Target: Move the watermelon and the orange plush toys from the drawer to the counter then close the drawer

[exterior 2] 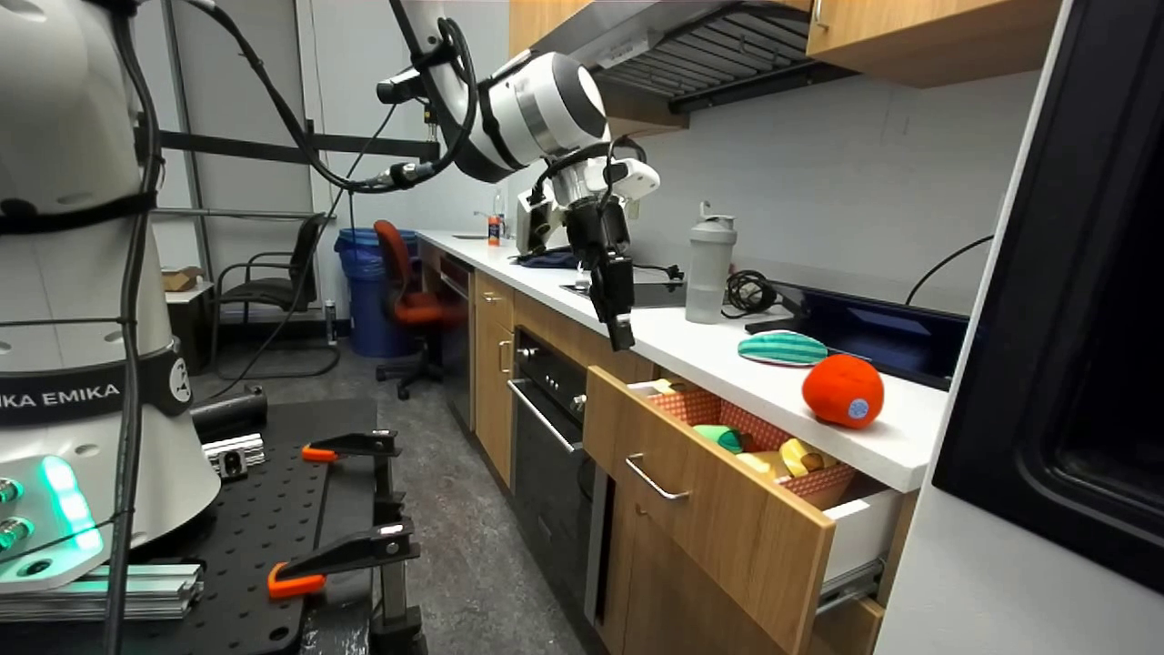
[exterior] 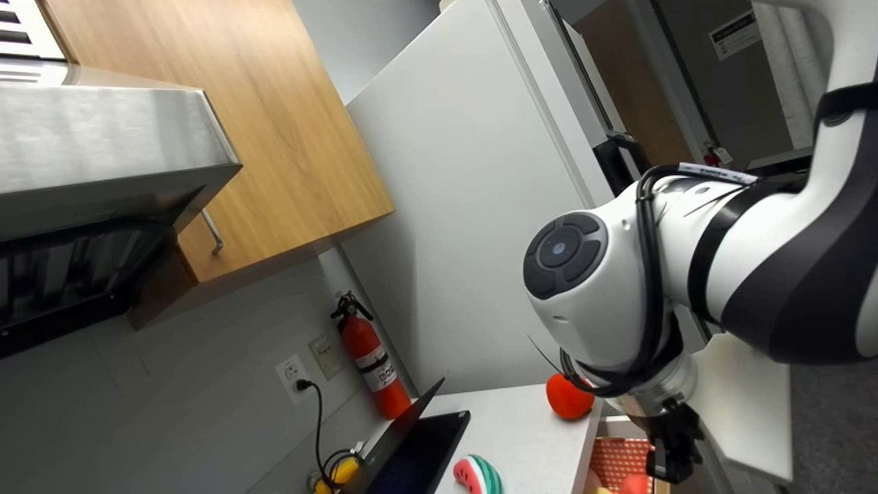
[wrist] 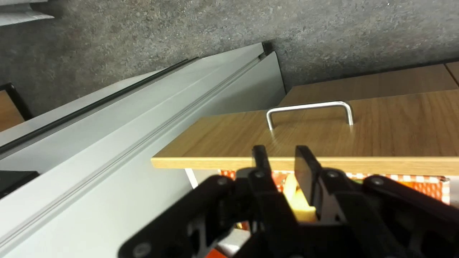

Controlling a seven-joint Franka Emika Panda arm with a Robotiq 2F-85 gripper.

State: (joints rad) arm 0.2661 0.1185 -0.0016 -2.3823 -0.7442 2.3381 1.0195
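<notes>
In an exterior view, the white robot base (exterior 2: 77,300) fills the left edge of the frame, and in the lower left two black clamps (exterior 2: 350,553) with orange ends sit beside it. A blue bin (exterior 2: 364,300) and, just right of it, a red-orange chair (exterior 2: 396,264) stand on the grey floor (exterior 2: 455,509), left of centre. Next comes a dark oven (exterior 2: 546,473), set under the long white worktop (exterior 2: 909,428).

Near the middle the arm (exterior 2: 518,114) comes down from the top, and the tool (exterior 2: 621,335) hangs from it, pointing downward, well apart from both toys. In the wrist view its two fingers (wrist: 261,161) stand slightly apart; through the bare gap between them shows a yellow thing (wrist: 299,202) in the drawer (exterior 2: 709,509).

That drawer, low and right of centre, is pulled out; a red checked lining (exterior 2: 746,418) surrounds its contents. Above it a translucent bottle (exterior 2: 709,277) stands upright. Farther right on the worktop lies the watermelon (exterior 2: 782,348), striped rind toward that camera, then the orange plush toy (exterior 2: 843,391), nearer the front edge. In an exterior view bare worktop shows between the watermelon (exterior: 485,475) and the orange plush toy (exterior: 569,398).
</notes>
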